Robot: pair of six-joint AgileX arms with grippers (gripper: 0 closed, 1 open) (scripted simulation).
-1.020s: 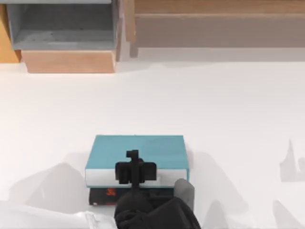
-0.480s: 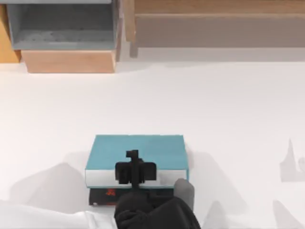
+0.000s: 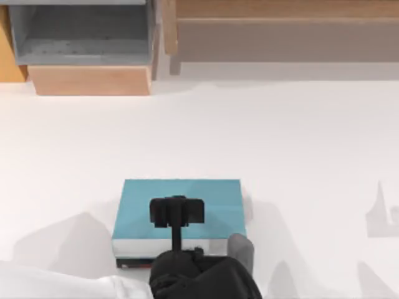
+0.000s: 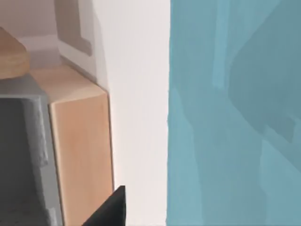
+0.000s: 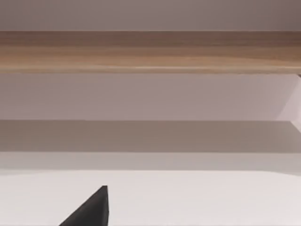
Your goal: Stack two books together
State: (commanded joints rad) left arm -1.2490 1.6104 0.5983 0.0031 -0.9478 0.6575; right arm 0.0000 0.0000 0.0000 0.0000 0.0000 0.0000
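Thick teal-blue book with white page edges (image 3: 182, 208) lies atop thin black book with red lettering (image 3: 134, 263), near front edge of white counter (image 3: 299, 143). Left tool (image 3: 176, 212) above teal cover; grip state unclear. Judgement: square edges, then lift straight clear.

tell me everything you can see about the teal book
The thick teal-blue book has a plain matte cover with no lettering and a band of white page edges along its near side. It lies flat, cover up, near the table's front edge, resting on the thin black book with red lettering, of which a sliver peeks out beneath. The left gripper hangs over the middle of its cover; whether it touches cannot be told.
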